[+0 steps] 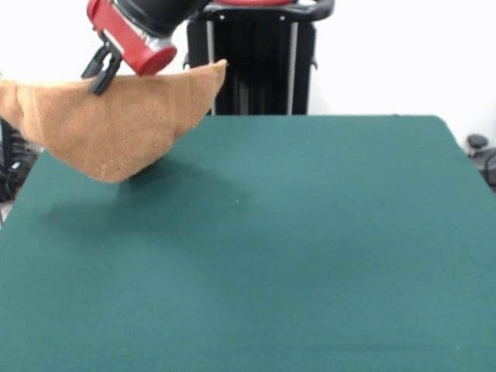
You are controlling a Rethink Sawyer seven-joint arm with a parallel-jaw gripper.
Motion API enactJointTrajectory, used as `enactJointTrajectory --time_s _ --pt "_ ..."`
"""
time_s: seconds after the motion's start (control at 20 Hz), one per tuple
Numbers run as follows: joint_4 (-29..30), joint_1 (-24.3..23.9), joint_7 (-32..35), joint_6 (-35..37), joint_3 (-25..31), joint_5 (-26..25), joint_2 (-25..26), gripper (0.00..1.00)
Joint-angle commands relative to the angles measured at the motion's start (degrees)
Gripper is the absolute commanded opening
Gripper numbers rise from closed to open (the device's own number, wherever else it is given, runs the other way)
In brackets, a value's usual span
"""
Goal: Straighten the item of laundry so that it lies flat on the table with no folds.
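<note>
The item of laundry (pixel 116 128), a light orange-tan terry towel, hangs in the air above the far left corner of the dark green table (pixel 310 248). It sags into a rounded point at the bottom and its top edge stretches left and right. My gripper (pixel 99 80), black fingers under a red wrist, is at the towel's top edge and shut on it. The towel's lowest point hangs just above the cloth, and its shadow falls on the table beneath. No stripes or label show.
The robot's black pedestal (pixel 252 66) stands behind the table's far edge. A dark object (pixel 477 143) sits beyond the table's right corner. The towel's left end runs off the picture's left edge.
</note>
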Motion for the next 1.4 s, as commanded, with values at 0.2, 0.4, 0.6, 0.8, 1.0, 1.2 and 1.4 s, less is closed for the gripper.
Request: enactJointTrajectory --time_s 0.2,0.4,0.6,0.8,1.0,1.2,1.4 --pt "9.44 1.57 -15.18 4.43 8.20 -1.24 -4.01 0.00" --pt "9.93 1.55 -15.17 5.49 8.54 -0.89 -5.05 0.00" --pt "10.83 1.09 -15.21 5.94 9.35 -0.15 -6.24 0.00" --pt "11.37 0.42 -14.92 5.12 10.64 0.15 -7.19 0.00" --pt "12.86 -0.18 -15.09 5.03 11.89 0.75 -9.62 0.00" --pt "14.95 -1.33 -17.17 7.23 13.69 2.82 -13.77 0.00" --pt "16.56 -2.74 -19.69 10.74 15.97 4.75 -17.64 0.00"
